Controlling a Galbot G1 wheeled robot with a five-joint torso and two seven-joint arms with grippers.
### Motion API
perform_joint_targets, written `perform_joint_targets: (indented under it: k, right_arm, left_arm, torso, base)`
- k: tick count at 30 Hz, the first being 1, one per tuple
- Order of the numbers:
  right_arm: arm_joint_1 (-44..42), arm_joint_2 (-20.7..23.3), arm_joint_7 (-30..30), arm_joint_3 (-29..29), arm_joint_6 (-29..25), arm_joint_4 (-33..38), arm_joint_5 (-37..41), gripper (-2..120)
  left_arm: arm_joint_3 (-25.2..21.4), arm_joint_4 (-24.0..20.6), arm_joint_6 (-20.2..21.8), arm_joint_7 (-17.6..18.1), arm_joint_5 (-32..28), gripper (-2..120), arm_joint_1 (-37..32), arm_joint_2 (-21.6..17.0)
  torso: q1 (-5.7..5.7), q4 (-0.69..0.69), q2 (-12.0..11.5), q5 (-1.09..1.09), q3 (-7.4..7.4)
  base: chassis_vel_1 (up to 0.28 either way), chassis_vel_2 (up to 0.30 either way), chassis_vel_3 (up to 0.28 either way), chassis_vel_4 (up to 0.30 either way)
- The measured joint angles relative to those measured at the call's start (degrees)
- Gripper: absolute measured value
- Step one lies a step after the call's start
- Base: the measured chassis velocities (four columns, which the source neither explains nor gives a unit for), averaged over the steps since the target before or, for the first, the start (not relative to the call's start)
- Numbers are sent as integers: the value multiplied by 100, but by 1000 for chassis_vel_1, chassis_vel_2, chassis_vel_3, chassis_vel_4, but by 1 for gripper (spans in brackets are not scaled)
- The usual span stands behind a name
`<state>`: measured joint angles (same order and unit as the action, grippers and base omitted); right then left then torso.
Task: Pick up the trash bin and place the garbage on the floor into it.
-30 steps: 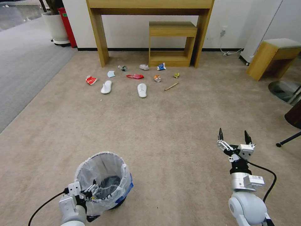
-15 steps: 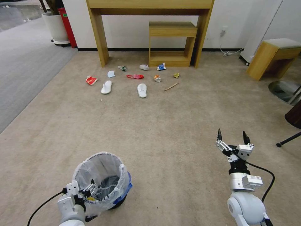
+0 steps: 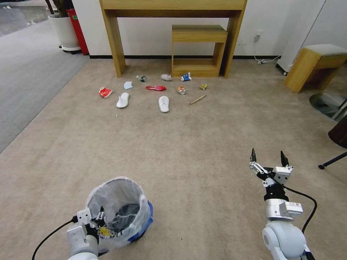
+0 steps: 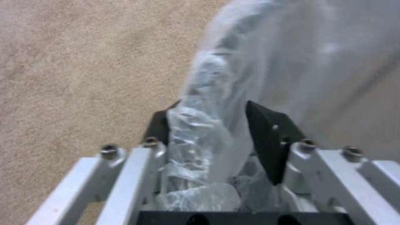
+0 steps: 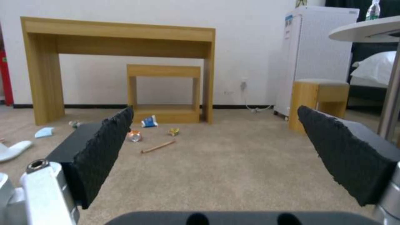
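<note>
Left gripper (image 3: 98,218) clamps the bag-lined rim of the trash bin (image 3: 119,211). Right gripper (image 3: 267,159) hangs wide apart above the floor (image 3: 188,151); garbage (image 3: 163,103) lies well ahead.

I cannot read any text, label or number here; the print on the small litter is too tiny.

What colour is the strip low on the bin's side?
Blue, on the bin; the head view shows it best.
</note>
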<state>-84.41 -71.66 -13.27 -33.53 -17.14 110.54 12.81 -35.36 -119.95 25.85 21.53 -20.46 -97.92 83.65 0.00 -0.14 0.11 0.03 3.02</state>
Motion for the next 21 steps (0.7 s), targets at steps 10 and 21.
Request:
perform_joint_targets:
  k: [10,21]
  right_arm:
    - [-35,-2,-5,-27,0,21,-20,100]
    - [-71,-62,-1,17,-53,-20,-97,100]
  left_arm:
    - [35,-47,8,10,6,11,-14,19]
    - [-14,-57,5,-122,254,6,-197,109]
  torso:
    - [0,-1,1,1,-1]
    - [0,0,1,3,-1]
  base:
    - [0,0,0,0]
    - [0,0,0,0]
